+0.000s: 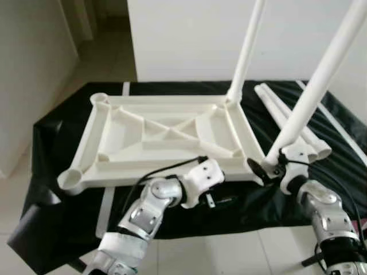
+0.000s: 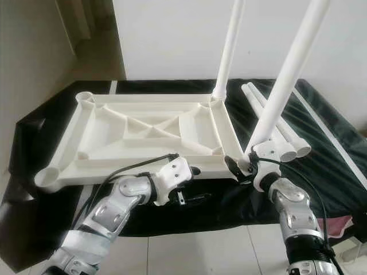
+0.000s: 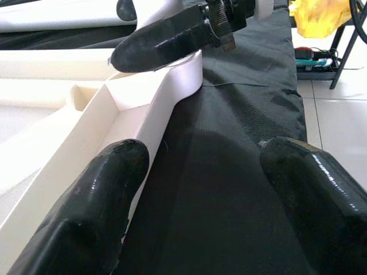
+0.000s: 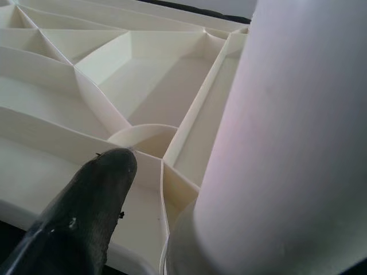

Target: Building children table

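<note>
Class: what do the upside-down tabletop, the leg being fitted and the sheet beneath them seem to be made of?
Tabletop: apparently moulded plastic, matt cream-white, judging by its thin ribs and corner sockets.
Leg at the right end effector: smooth white tube, likely the same plastic.
Sheet: black woven fabric, fine weave and creases visible.

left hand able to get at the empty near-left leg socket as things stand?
Probably yes. The left hand sits open at the tabletop's near rim, and nothing lies between it and the near-left socket; it needs a sideways shift.
</note>
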Tool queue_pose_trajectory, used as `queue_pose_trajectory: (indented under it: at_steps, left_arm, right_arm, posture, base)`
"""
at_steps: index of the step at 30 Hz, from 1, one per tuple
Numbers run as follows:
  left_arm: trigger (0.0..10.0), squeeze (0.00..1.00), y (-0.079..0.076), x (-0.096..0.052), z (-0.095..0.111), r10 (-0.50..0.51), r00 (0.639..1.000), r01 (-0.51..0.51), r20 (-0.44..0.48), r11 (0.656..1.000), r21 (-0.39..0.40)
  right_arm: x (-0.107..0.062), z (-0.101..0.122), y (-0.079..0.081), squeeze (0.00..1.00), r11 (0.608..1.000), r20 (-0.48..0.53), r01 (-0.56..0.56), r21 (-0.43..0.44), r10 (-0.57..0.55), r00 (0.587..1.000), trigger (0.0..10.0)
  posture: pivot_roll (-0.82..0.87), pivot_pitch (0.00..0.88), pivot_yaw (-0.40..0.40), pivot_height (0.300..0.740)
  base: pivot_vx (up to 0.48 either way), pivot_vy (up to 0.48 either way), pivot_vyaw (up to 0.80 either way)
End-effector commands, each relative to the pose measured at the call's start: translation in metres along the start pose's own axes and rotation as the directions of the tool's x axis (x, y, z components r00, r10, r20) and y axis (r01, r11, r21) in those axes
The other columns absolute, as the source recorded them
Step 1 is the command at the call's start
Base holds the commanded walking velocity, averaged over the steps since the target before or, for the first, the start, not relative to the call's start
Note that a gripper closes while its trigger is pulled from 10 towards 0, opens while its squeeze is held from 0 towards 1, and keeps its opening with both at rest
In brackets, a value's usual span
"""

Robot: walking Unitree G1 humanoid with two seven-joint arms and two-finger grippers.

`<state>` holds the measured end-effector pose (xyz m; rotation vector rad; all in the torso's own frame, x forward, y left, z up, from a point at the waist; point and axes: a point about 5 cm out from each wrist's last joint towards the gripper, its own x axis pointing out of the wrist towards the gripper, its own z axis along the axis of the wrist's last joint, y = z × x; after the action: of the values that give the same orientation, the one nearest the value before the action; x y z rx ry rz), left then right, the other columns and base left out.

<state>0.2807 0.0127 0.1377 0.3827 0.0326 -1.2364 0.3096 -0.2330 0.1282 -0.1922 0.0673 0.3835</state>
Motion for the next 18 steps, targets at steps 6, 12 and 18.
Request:
queue_pose_trajectory:
  at_steps: [6, 12, 18]
  left_arm:
    - [10.0, 0.0, 0.003, 0.0, 0.001, 0.051, 0.999, -0.051, -0.003, 0.999, 0.02]
    - [10.0, 0.0, 0.004, -0.001, 0.001, 0.053, 0.999, -0.053, -0.003, 0.998, 0.021]
    - [10.0, 0.0, 0.004, -0.002, 0.002, 0.053, 0.999, -0.053, -0.002, 0.998, 0.018]
  right_arm:
    - [0.004, 0.002, -0.001, 0.0, 1.0, 0.01, -0.022, -0.011, 0.022, 1.0, 4.0]
    - [0.004, 0.0, -0.001, 0.0, 0.999, 0.008, -0.036, -0.012, 0.036, 0.999, 0.0]
    - [0.0, -0.009, 0.002, 0.0, 0.999, -0.001, -0.036, 0.016, 0.036, 0.999, 0.0]
  posture:
    - [0.04, 0.0, 0.012, 0.74]
    - [0.04, 0.0, 0.011, 0.74]
    - [0.04, 0.0, 0.02, 0.74]
  base:
    - [0.0, 0.0, 0.0]
    - [0.0, 0.0, 0.0]
    - [0.0, 0.0, 0.0]
